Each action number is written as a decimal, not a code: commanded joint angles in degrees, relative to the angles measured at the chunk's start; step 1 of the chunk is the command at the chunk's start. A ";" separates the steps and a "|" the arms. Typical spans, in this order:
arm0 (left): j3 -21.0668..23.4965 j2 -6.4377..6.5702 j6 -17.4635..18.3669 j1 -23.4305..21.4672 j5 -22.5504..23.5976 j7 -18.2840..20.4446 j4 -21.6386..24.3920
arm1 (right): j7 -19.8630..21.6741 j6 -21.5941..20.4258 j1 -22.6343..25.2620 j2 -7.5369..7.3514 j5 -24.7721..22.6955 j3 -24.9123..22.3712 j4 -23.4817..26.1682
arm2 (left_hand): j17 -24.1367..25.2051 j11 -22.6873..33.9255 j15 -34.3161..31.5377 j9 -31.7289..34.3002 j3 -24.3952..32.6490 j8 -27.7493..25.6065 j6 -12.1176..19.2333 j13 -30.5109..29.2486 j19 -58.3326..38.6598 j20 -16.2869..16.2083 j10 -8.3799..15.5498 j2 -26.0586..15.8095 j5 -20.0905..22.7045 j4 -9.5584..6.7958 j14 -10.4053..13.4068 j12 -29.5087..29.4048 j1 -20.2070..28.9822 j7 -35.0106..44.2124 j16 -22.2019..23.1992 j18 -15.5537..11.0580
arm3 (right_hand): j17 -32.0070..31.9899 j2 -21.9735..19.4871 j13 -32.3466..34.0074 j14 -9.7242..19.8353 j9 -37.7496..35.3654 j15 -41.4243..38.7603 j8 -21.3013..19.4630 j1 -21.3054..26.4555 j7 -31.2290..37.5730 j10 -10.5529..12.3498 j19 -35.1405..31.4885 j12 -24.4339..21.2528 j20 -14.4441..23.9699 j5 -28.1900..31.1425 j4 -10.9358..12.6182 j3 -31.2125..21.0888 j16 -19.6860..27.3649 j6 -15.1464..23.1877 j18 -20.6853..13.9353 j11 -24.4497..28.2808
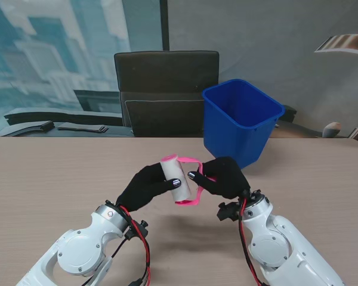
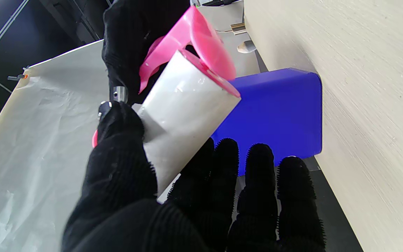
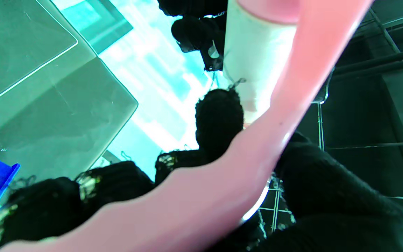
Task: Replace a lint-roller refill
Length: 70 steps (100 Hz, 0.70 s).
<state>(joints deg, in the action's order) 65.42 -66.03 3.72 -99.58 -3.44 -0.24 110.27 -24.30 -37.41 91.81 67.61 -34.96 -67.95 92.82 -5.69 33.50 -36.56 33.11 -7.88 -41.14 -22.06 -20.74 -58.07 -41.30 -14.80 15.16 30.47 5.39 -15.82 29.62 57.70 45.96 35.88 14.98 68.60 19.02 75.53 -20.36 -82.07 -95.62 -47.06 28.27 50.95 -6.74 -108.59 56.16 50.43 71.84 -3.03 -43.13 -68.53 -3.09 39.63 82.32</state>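
Both arms are rising from the near corners, and the white lint-roller refill is being held between them above the bench, only partly seated on its pink handle frame. Gripping the refill's white barrel, the left robot hand is wrapping its thumb and fingers around it. Clamping the pink frame from the right, the right robot hand is closing on the handle. Beyond them, a blue bin is standing on the bench, with a dark chair sitting behind the far edge.
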 commanded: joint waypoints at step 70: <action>0.52 0.61 -1.87 -0.93 -2.81 5.13 0.88 | 0.19 -0.66 0.17 0.48 0.02 0.03 0.29 | -1.29 2.50 -2.97 3.93 19.70 -12.56 6.47 -3.35 -2.71 -0.54 1.77 -5.09 5.78 -8.63 -1.09 2.50 1.74 19.81 2.02 0.64 | 2.23 -2.96 0.22 36.25 -1.01 -7.70 1.62 -0.72 1.65 1.14 -11.39 0.86 2.03 3.54 2.56 -1.93 -1.95 -2.01 -44.17 8.02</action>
<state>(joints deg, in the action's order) 66.34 -65.45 1.28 -100.52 -6.79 3.96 111.44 -24.34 -37.97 91.77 67.64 -35.09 -68.06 92.69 -6.62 34.51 -37.91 33.94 -1.88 -46.80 -22.86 -22.62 -58.70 -41.30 -15.65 15.16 30.78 4.25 -16.59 30.35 52.86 45.98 36.57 15.65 68.61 19.02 75.53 -20.36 -82.07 -95.66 -46.28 28.19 51.13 -7.01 -108.59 56.18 51.60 71.97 -3.03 -43.14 -69.00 -3.28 39.63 82.95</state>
